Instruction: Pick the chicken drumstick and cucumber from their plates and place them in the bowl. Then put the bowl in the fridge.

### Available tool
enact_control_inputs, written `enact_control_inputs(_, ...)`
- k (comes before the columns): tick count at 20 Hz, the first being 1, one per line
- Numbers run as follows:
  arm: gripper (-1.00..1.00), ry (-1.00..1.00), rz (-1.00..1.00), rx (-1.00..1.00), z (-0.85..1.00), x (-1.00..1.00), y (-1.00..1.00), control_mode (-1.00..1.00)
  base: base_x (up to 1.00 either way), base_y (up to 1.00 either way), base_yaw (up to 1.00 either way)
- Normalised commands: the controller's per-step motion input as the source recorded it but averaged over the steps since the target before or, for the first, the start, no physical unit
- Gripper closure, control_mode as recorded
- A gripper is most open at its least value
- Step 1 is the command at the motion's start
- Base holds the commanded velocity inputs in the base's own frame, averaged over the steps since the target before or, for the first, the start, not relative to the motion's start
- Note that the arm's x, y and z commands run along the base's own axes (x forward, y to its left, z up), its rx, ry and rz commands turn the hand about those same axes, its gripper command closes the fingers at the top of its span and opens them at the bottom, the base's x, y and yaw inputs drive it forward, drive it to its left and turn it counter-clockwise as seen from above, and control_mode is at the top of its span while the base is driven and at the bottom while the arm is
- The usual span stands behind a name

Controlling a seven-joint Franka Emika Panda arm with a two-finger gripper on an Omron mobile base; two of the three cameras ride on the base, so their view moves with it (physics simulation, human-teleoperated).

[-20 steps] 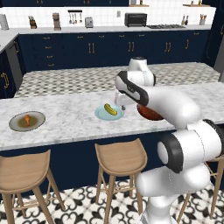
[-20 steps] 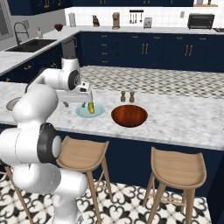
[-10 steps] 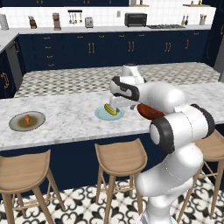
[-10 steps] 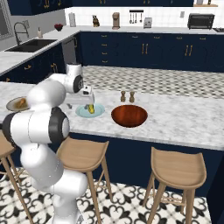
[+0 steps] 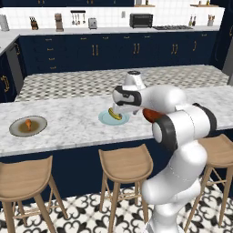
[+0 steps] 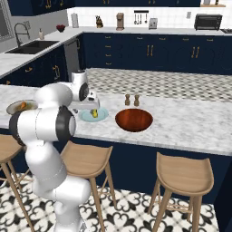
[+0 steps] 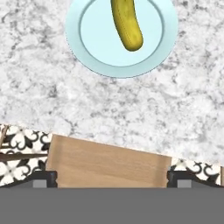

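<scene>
Hand view: curved yellow-green cucumber (image 7: 126,26) on round pale-blue plate (image 7: 87,52).

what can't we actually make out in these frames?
- Bowl: left base view, mostly behind the arm; it shows whole in the right base view.
- Cucumber: hand view, far end and pale blue plate cut off by the top edge.
- Hand: only the fingertips rise at the bottom edge of the hand view.
- Chicken drumstick: too small for detail.

No readable text, labels, brands or numbers anywhere on counters, cabinets, appliances, plates or bowl.
</scene>
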Motion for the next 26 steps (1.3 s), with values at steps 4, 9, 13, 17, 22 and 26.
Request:
enact_control_inputs(4,-1.00,0.00,0.00,0.01,-0.23,0.43,0.00,-1.00,0.00,0.00,0.00)
enact_control_inputs(9,-1.00,0.00,0.00,0.00,-0.01,0.49,0.00,-1.00,0.00,0.00,0.00)
enact_control_inputs(13,-1.00,0.00,0.00,0.00,-0.11,0.42,0.02,-1.00,0.00,0.00,0.00)
enact_control_inputs(17,-1.00,0.00,0.00,0.00,-0.33,0.44,0.09,-1.00,0.00,0.00,0.00)
enact_control_inputs(22,-1.00,0.00,0.00,0.00,-0.39,0.50,0.08,-1.00,0.00,0.00,0.00)
enact_control_inputs(26,-1.00,0.00,0.00,0.00,-0.17,0.44,0.01,-1.00,0.00,0.00,0.00)
